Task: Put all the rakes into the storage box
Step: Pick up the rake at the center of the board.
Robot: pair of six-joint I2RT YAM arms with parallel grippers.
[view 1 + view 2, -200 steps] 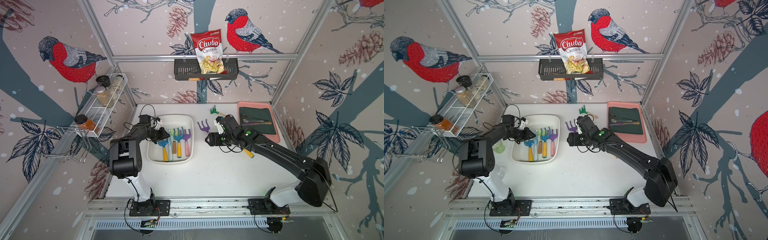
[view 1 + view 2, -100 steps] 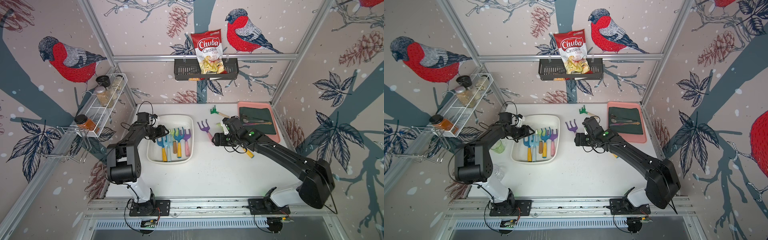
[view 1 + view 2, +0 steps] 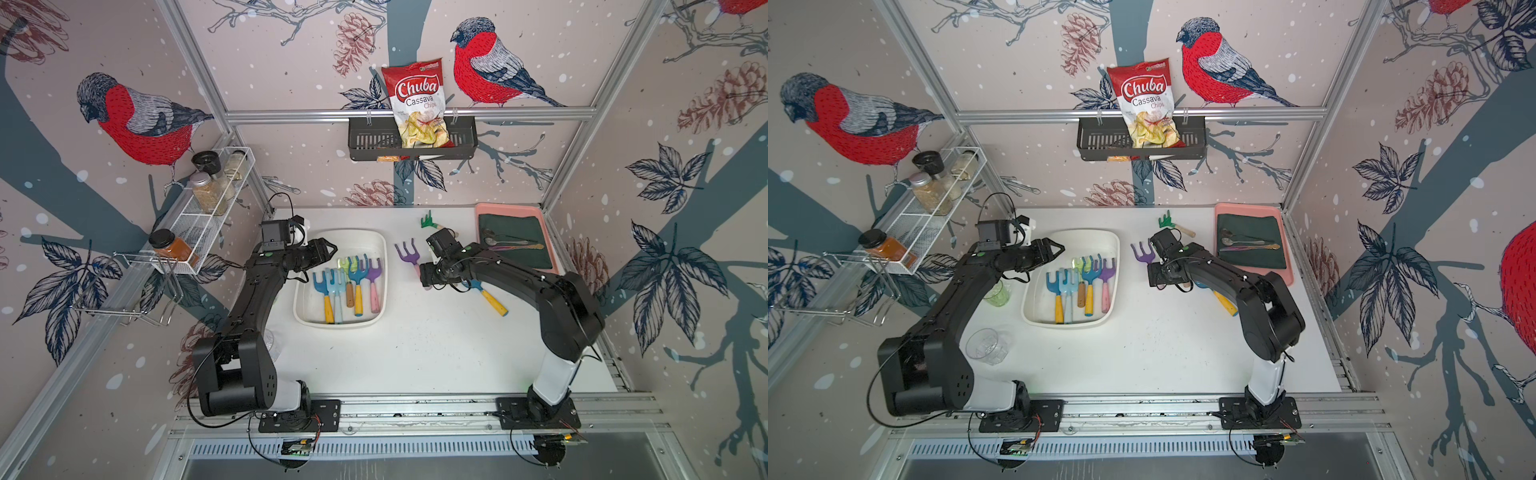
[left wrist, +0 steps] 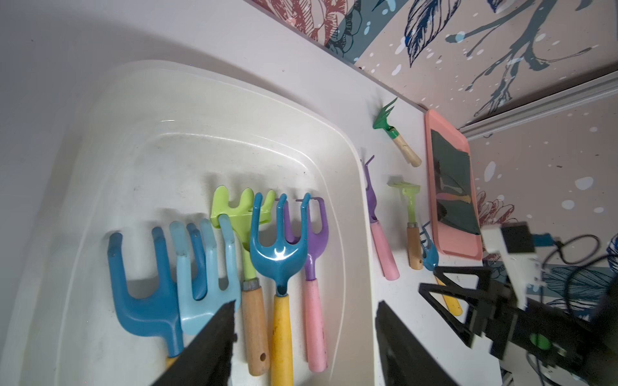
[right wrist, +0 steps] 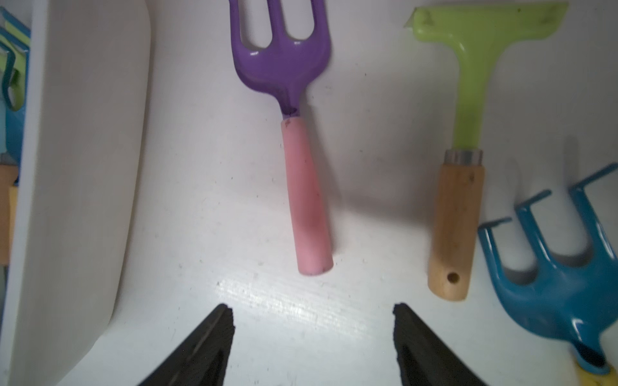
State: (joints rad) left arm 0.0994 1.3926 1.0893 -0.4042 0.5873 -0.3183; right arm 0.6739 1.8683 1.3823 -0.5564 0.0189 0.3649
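Black jaws standing wide and empty, the right gripper [image 5: 312, 310] is hovering near the pink handle of the purple rake [image 5: 306, 194], which is lying on the table [image 5: 200, 200] at three o'clock of the box [image 3: 361, 241], where five rakes [image 3: 357, 270] are resting beneath the equally wide, empty left gripper [image 4: 304, 307], while three other rakes [image 5: 468, 100] are waiting outside.

The storage box [image 3: 309, 305] sits left of centre on the table [image 3: 415, 353]. Five hand rakes [image 3: 357, 282] lie side by side in it, heads toward the back wall. Just right of the box a loose rake [image 3: 407, 255] lies on the table. A tray [image 3: 509, 206] fills the back right corner, with a cloth [image 3: 519, 257] and spoons [image 3: 513, 243] on it.
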